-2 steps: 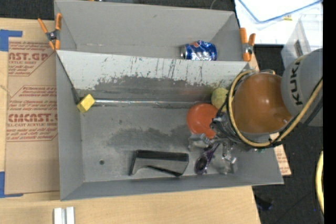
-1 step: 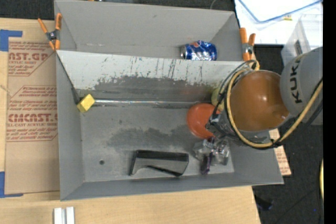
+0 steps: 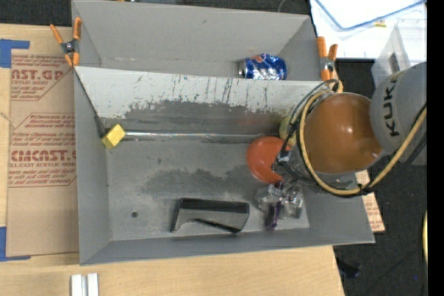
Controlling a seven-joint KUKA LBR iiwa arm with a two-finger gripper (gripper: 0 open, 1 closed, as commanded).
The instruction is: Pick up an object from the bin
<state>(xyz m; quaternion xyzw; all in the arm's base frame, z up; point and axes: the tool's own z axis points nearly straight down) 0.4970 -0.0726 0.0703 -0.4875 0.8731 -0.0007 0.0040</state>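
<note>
Grey metal bin (image 3: 139, 177) seen from above. The robot's gripper (image 3: 279, 204) hangs low near the bin's near right corner; whether it is open or closed cannot be told. An orange ball (image 3: 261, 157) lies just beside it, toward the far side. A black wedge (image 3: 208, 213) lies along the near edge, a yellow block (image 3: 113, 136) by the left wall, and a crushed blue can (image 3: 263, 68) in the far compartment.

My wrist wears a glossy orange-brown dome cover (image 3: 340, 132), looped by black-and-yellow cables (image 3: 313, 179), beside a grey link (image 3: 409, 90) lettered KU.
</note>
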